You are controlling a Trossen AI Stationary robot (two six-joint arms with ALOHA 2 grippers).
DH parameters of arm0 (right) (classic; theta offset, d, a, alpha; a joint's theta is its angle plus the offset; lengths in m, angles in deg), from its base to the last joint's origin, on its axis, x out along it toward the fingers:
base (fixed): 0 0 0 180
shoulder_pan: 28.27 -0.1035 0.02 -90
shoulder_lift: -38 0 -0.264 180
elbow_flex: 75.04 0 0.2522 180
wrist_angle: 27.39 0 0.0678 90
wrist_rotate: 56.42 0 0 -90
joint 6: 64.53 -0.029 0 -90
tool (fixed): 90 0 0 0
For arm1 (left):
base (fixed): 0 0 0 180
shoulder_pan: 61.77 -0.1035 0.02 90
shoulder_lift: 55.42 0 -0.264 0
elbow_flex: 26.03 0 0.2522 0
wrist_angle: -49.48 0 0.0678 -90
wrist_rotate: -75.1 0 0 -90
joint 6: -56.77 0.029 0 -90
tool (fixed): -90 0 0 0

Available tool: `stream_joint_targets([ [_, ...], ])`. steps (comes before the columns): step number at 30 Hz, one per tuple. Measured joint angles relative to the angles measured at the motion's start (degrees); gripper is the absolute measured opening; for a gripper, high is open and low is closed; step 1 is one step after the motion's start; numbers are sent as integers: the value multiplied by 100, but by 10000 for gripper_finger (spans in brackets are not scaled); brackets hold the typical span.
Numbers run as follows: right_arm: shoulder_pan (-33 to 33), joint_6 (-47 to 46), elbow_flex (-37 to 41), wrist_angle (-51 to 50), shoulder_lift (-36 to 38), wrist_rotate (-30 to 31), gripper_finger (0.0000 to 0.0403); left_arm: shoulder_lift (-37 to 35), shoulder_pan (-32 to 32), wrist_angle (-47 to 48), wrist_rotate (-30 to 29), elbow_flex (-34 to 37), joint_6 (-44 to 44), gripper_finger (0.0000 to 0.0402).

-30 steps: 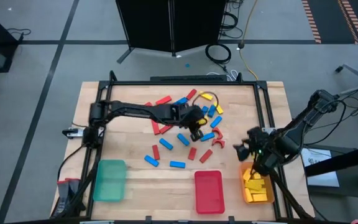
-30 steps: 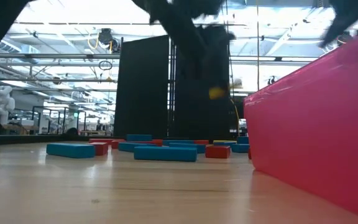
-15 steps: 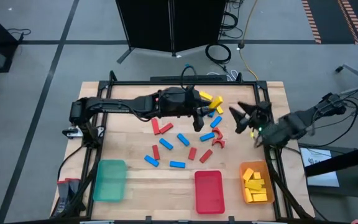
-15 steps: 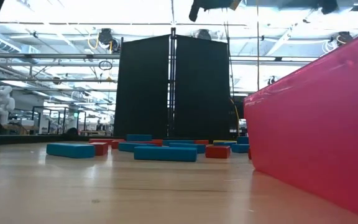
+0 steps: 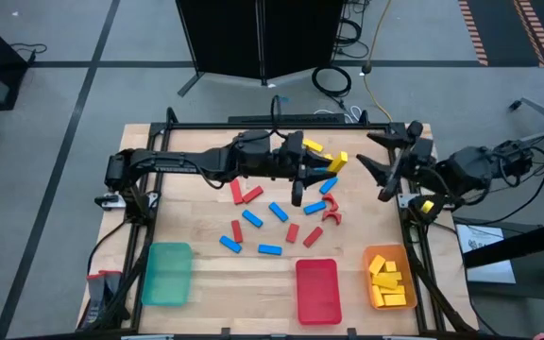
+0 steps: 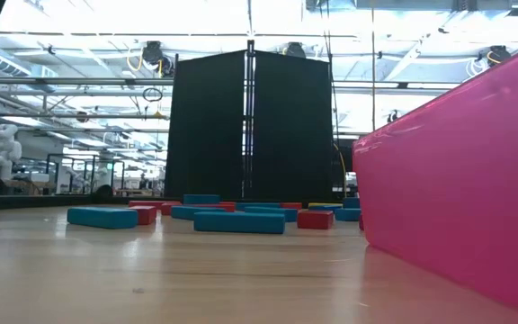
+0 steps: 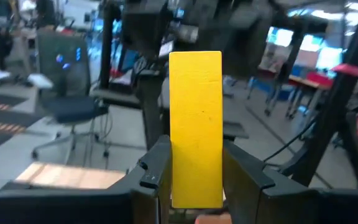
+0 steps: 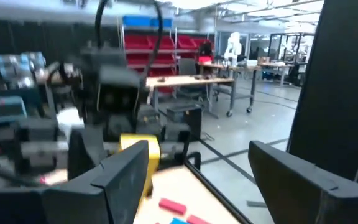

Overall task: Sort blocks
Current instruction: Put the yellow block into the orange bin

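Note:
Red, blue and yellow blocks (image 5: 277, 212) lie flat and scattered on the middle of the wooden table (image 5: 196, 227). The low view shows blue bars (image 6: 239, 221) and a red one (image 6: 316, 219) close up. My left gripper (image 5: 314, 165) hangs high over the pile's far part, pointing level toward the table's right, shut on a yellow block (image 7: 196, 124). My right gripper (image 5: 383, 162) stands open at the table's right edge and faces the left one, with nothing between its fingers (image 8: 123, 177). My left gripper pinches the yellow block's two long narrow sides (image 7: 196, 186) between its two fingers, at the lower end. The fingers come level from the table's left and meet the upright block crosswise. The block juts up above the fingertips, lifted clear of the table.
Three trays stand along the near edge: green (image 5: 166, 274), red (image 5: 316, 288) and orange (image 5: 388, 281), the orange one holding several yellow blocks. The red tray's wall (image 6: 457, 180) fills the low view's right. A black frame (image 5: 281, 125) borders the table.
My left gripper has risen from the pile with the yellow block and tipped from pointing down to level. My right gripper has risen from over the orange tray, gone toward the far edge and turned level to face the left gripper.

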Motion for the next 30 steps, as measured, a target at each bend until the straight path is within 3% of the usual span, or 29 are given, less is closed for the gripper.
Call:
stream_joint_targets([
  [11, 152, -221, -2, 23, -392, -505, 272, 0, 32, -437, 139, -1, 60, 105],
  [23, 408, -565, 2, 369, -258, -1801, 272, -13, 157, -370, 138, -10, 600, 105],
  [30, 408, -591, -4, 524, -205, -1946, 272, 2, 151, -294, 3, 0, 639, 105],
])
